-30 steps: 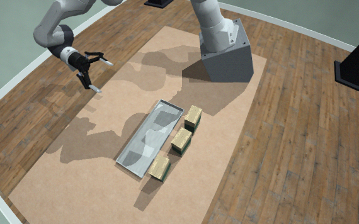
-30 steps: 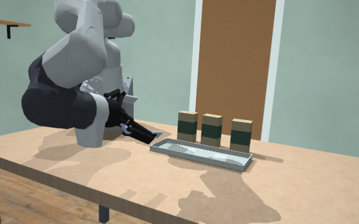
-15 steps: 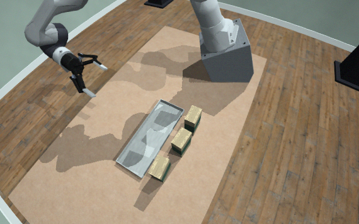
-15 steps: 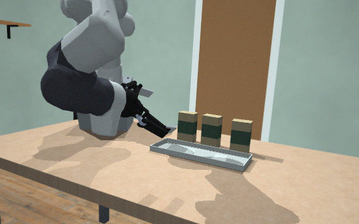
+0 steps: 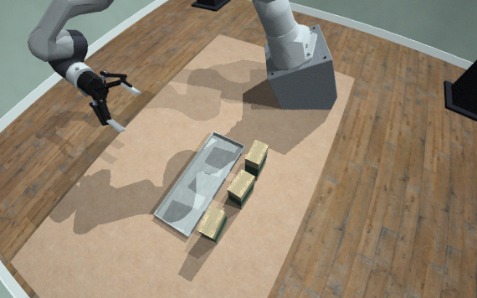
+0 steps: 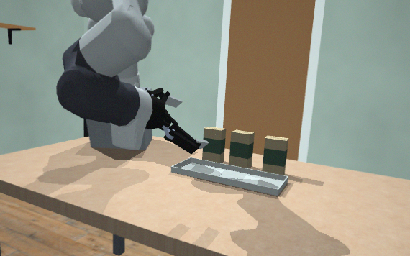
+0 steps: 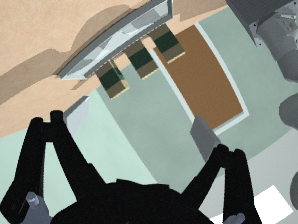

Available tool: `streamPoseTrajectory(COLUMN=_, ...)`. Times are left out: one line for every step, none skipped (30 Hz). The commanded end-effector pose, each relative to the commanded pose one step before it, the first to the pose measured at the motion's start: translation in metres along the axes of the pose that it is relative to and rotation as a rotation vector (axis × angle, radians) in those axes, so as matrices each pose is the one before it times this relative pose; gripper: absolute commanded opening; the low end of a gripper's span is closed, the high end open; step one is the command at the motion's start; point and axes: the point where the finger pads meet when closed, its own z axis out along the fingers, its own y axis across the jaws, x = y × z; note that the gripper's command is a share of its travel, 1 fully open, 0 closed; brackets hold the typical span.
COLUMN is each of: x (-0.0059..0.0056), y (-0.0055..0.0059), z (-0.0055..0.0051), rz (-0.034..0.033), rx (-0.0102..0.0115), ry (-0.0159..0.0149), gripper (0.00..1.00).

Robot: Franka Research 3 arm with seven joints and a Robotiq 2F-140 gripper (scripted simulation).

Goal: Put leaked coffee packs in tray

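Observation:
Three coffee packs, tan with a dark green band, stand upright in a row beside a long grey tray [image 5: 183,197] [image 6: 226,178] [image 7: 120,36]. The pack nearest the robot base [image 5: 256,156] [image 6: 214,144] [image 7: 166,43], the middle pack [image 5: 240,187] [image 6: 242,148] [image 7: 143,60] and the far pack [image 5: 212,223] [image 6: 275,154] [image 7: 111,79] are all outside the tray. The tray holds nothing. My gripper [image 5: 126,109] [image 6: 190,123] [image 7: 141,115] is wide open and empty. It hangs in the air well away from the tray, on the side opposite the packs, with its fingers pointing roughly sideways toward the row.
The grey robot base [image 5: 305,79] [image 6: 118,133] stands on the table behind the tray's end. The tan table top [image 5: 100,251] is wide on all sides. A black stand [image 5: 472,92] is on the floor off to the right.

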Motion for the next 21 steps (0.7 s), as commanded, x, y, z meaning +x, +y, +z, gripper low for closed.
streamPoseTrajectory(x=-0.00330, y=-0.00297, z=-0.00035, rz=0.02880, rx=0.01272, ry=-0.00098, gripper=1.00)
streamPoseTrajectory(x=0.00000, y=0.00000, z=0.00000, rz=0.00000, rx=0.00000, ry=0.00000, gripper=1.00)
streamPoseTrajectory(x=0.00000, y=0.00000, z=0.00000, rz=0.00000, rx=0.00000, ry=0.00000, gripper=1.00)
streamPoseTrajectory(x=0.00000, y=0.00000, z=0.00000, rz=0.00000, rx=0.00000, ry=0.00000, gripper=1.00)
streamPoseTrajectory(x=0.00000, y=0.00000, z=0.00000, rz=0.00000, rx=0.00000, ry=0.00000, gripper=1.00)
streamPoseTrajectory(x=0.00000, y=0.00000, z=0.00000, rz=0.00000, rx=0.00000, ry=0.00000, gripper=1.00)
streamPoseTrajectory(x=0.00000, y=0.00000, z=0.00000, rz=0.00000, rx=0.00000, ry=0.00000, gripper=1.00)
streamPoseTrajectory(x=0.00000, y=0.00000, z=0.00000, rz=0.00000, rx=0.00000, ry=0.00000, gripper=1.00)
streamPoseTrajectory(x=0.00000, y=0.00000, z=0.00000, rz=0.00000, rx=0.00000, ry=0.00000, gripper=1.00)
streamPoseTrajectory(x=0.00000, y=0.00000, z=0.00000, rz=0.00000, rx=0.00000, ry=0.00000, gripper=1.00)
streamPoseTrajectory(x=-0.02316, y=-0.00008, z=0.00939, rz=0.02105, rx=0.01212, ry=0.00618, gripper=1.00)
streamPoseTrajectory(x=0.00000, y=0.00000, z=0.00000, rz=0.00000, rx=0.00000, ry=0.00000, gripper=1.00)
streamPoseTrajectory(x=0.00000, y=0.00000, z=0.00000, rz=0.00000, rx=0.00000, ry=0.00000, gripper=1.00)
streamPoseTrajectory(x=0.00000, y=0.00000, z=0.00000, rz=0.00000, rx=0.00000, ry=0.00000, gripper=1.00)
streamPoseTrajectory(x=0.00000, y=0.00000, z=0.00000, rz=0.00000, rx=0.00000, ry=0.00000, gripper=1.00)
streamPoseTrajectory(x=0.00000, y=0.00000, z=0.00000, rz=0.00000, rx=0.00000, ry=0.00000, gripper=1.00)
streamPoseTrajectory(x=0.00000, y=0.00000, z=0.00000, rz=0.00000, rx=0.00000, ry=0.00000, gripper=1.00)
streamPoseTrajectory(x=0.00000, y=0.00000, z=0.00000, rz=0.00000, rx=0.00000, ry=0.00000, gripper=1.00)
streamPoseTrajectory(x=0.00000, y=0.00000, z=0.00000, rz=0.00000, rx=0.00000, ry=0.00000, gripper=1.00)
streamPoseTrajectory(x=0.00000, y=0.00000, z=0.00000, rz=0.00000, rx=0.00000, ry=0.00000, gripper=1.00)
streamPoseTrajectory(x=0.00000, y=0.00000, z=0.00000, rz=0.00000, rx=0.00000, ry=0.00000, gripper=1.00)
